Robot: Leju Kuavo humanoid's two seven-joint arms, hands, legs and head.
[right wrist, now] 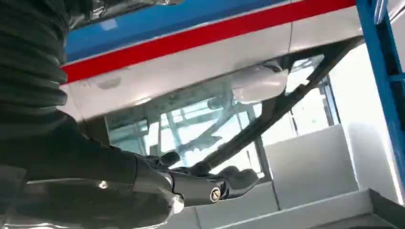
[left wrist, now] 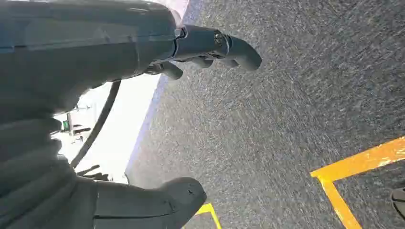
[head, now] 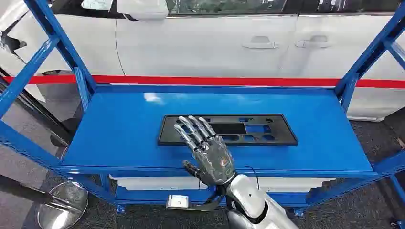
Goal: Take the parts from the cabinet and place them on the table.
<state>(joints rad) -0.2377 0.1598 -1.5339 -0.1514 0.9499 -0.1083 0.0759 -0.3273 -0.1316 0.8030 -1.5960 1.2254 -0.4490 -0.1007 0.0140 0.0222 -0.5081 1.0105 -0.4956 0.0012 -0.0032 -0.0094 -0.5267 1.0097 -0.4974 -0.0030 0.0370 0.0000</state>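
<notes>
Part (head: 228,130): a flat black rectangular frame w/ cut-out openings, laid flat on the blue shelf (head: 119,133) of the cabinet, roughly centred, long side parallel to the shelf's front edge. The right robot hand (head: 206,148) is seen in the head view just at the part's left-front portion, palm down, fingers (head: 191,131) spread and stretched fwd over the frame's near edge; nothing is gripped. Whether the fingertips actually touch the part cannot be told. The silver forearm (head: 253,200) is seen coming up from below, in front of the shelf edge.

In the right wrist view the dark fingers (right wrist: 210,183) are shown extended, w/ a white car (right wrist: 200,71) and a red barrier belt behind.

The left robot hand (left wrist: 157,129) is seen in the left wrist view hanging over grey carpet floor (left wrist: 286,119), thumb and fingers apart, nothing held; yellow floor tape (left wrist: 353,176) is visible nearby.

Behind the cabinet, the white car's doors (head: 205,43) are seen. A lower shelf w/ a white item (head: 157,183) is partly visible beneath.
</notes>
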